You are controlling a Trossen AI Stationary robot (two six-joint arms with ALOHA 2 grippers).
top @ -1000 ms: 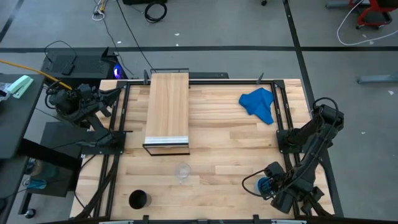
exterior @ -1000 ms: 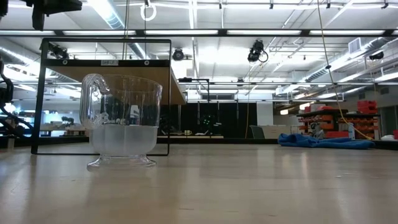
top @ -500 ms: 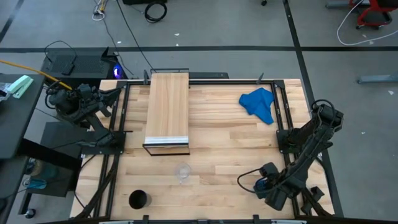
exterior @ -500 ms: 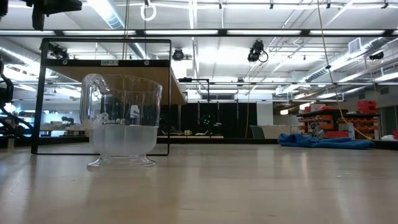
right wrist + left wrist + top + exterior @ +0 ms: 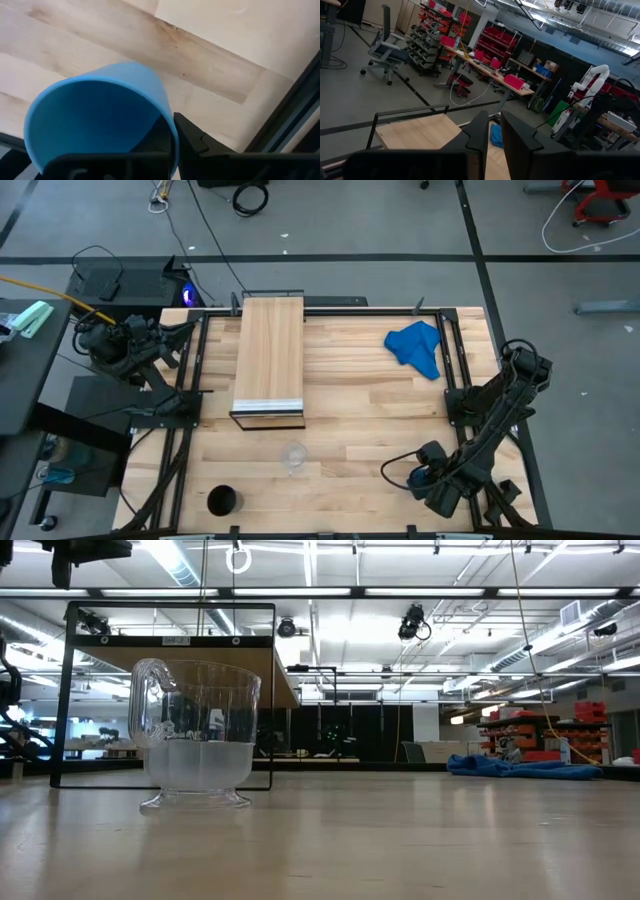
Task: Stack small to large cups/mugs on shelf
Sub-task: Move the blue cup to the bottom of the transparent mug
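Observation:
The bright-blue cup (image 5: 419, 477) is near the table's near right corner, in my right gripper (image 5: 172, 134), which is shut on it. The clear glass cup (image 5: 294, 457) stands upright on its foot on the tabletop, close in the low view (image 5: 196, 735). The black cup (image 5: 223, 501) stands upright by the near left edge. The light-wood shelf (image 5: 270, 363) rests on the table's far-left part. My left gripper (image 5: 494, 131) is parked off the table's left side, slightly open and holding nothing. My right gripper holds the blue cup by its rim (image 5: 169, 124), one finger (image 5: 156, 136) inside the cup and one (image 5: 194, 140) outside its wall. The fingers come from above, pointing almost straight down. Whether the cup's base touches the tabletop, I cannot tell.
A crumpled blue cloth (image 5: 416, 347) lies at the table's far right. Dark frame rails (image 5: 449, 370) run along the table's left and right sides. Bare wood lies between the shelf and the cloth and between the glass cup and the blue cup.
My right gripper has moved down a little and has just shut on the blue cup. The glass cup, black cup and shelf have stayed put.

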